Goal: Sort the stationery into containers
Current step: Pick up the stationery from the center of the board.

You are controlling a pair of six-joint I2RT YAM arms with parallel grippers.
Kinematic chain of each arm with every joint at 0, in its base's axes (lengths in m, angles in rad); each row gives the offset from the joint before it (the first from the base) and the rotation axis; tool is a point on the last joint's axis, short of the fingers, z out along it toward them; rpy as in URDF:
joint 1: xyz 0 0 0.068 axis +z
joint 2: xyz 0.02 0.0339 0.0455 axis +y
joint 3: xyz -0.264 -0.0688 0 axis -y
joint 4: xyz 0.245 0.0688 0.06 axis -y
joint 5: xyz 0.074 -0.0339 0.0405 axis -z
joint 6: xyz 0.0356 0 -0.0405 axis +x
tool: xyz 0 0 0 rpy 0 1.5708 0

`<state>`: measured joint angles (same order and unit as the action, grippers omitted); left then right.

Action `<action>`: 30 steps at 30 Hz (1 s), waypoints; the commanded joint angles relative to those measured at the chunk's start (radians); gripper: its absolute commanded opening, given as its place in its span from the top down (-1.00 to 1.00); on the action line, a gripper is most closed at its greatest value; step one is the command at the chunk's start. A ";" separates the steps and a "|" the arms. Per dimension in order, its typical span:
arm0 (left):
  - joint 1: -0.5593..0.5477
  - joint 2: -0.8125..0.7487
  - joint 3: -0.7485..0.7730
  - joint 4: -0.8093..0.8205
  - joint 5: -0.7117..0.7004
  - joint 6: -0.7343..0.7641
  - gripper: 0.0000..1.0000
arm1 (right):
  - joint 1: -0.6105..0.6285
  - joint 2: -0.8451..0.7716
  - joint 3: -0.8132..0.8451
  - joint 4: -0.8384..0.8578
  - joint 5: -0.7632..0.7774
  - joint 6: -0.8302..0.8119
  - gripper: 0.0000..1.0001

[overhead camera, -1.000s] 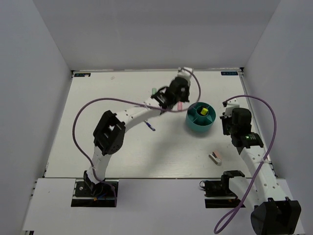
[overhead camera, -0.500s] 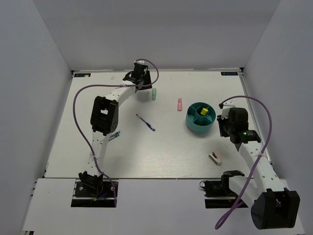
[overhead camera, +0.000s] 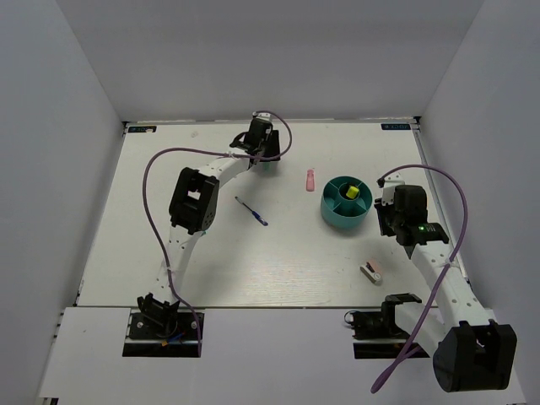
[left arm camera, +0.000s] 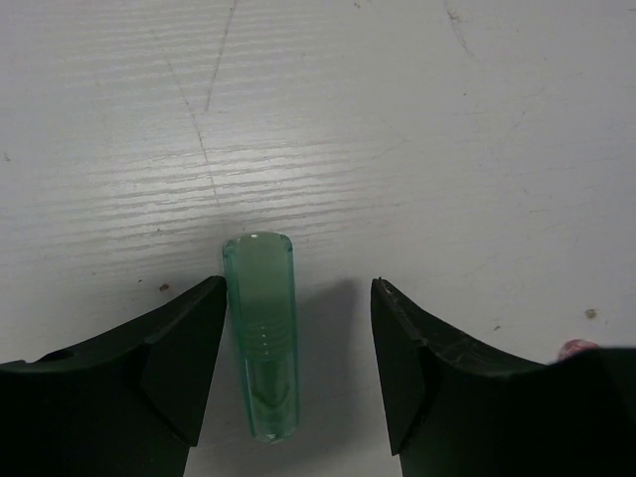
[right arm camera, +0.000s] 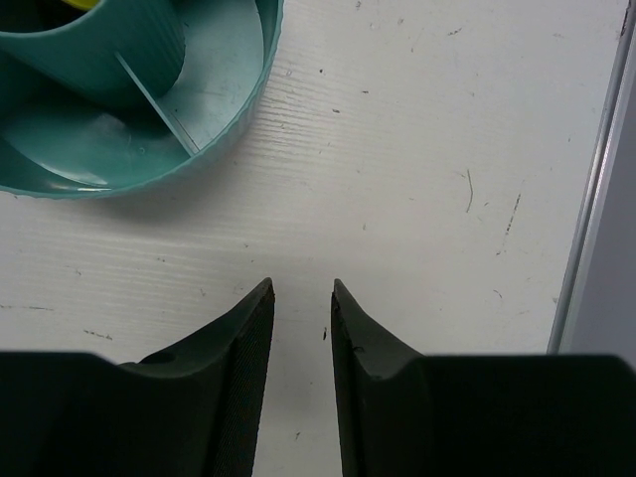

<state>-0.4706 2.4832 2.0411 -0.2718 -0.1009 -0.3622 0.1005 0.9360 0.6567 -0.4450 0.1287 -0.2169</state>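
Note:
A mint green marker (left arm camera: pixel 260 328) lies on the table between the fingers of my open left gripper (left arm camera: pixel 298 298), close against the left finger; from above, the left gripper (overhead camera: pixel 265 150) hides part of it. A pink marker (overhead camera: pixel 310 180) and a thin blue pen (overhead camera: pixel 251 211) lie loose on the table. The teal organiser (overhead camera: pixel 331 211) holds a yellow-black highlighter (overhead camera: pixel 351 192). A pink-white block (overhead camera: pixel 372 272) lies in front of it. My right gripper (right arm camera: pixel 301 288) hovers just right of the organiser (right arm camera: pixel 149 169), jaws slightly apart and empty.
The table's right edge rail (right arm camera: pixel 586 199) runs close beside the right gripper. White walls close in the table at the back and on both sides. Purple cables loop over both arms.
My left arm swung from beside the pink marker to the back of the table, settled over the mint marker, and its jaws opened. The right gripper opened a little.

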 commanded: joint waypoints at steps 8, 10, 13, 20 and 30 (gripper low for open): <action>-0.040 0.011 0.042 -0.038 -0.128 0.109 -0.38 | 0.005 -0.009 0.031 0.014 0.017 -0.010 0.33; -0.039 0.013 0.031 -0.046 -0.131 0.111 -0.35 | 0.005 -0.008 0.032 0.020 0.017 -0.007 0.33; -0.059 0.011 0.013 -0.046 -0.140 0.124 -0.35 | 0.008 -0.012 0.032 0.034 0.017 -0.010 0.33; -0.072 0.022 0.001 -0.069 -0.224 0.152 -0.16 | 0.004 -0.022 0.031 0.019 0.014 -0.006 0.33; -0.063 -0.089 -0.096 -0.064 -0.198 0.118 0.84 | 0.002 -0.039 0.024 0.020 0.002 -0.004 0.33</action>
<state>-0.5396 2.4756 1.9923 -0.2787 -0.3176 -0.2253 0.1024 0.9154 0.6567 -0.4450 0.1310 -0.2173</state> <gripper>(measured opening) 0.390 0.333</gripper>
